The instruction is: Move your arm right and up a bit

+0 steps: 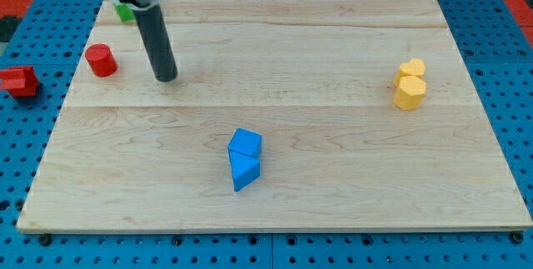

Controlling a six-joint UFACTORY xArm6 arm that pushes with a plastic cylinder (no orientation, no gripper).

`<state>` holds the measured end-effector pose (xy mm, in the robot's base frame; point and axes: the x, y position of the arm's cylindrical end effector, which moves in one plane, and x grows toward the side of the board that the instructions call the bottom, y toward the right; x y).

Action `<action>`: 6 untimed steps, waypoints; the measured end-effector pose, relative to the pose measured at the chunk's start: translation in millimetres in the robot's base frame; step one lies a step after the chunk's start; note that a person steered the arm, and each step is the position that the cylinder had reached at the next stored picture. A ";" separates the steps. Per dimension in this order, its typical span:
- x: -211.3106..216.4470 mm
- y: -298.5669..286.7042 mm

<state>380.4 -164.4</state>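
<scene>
My tip rests on the wooden board in its upper left part. A red cylinder stands to the tip's left, a short gap away. A green block shows near the board's top left corner, partly hidden behind the arm. Two blue blocks lie touching each other near the board's middle bottom, well below and to the right of the tip. Two yellow blocks sit together at the view's right.
A red block lies off the board at the view's left, on the blue perforated table that surrounds the board.
</scene>
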 end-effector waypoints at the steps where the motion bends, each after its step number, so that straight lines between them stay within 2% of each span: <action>1: -33.7 -15.9; 2: -18.4 -69.0; 4: -7.8 -68.3; 5: -38.6 -4.6; 6: -68.1 17.5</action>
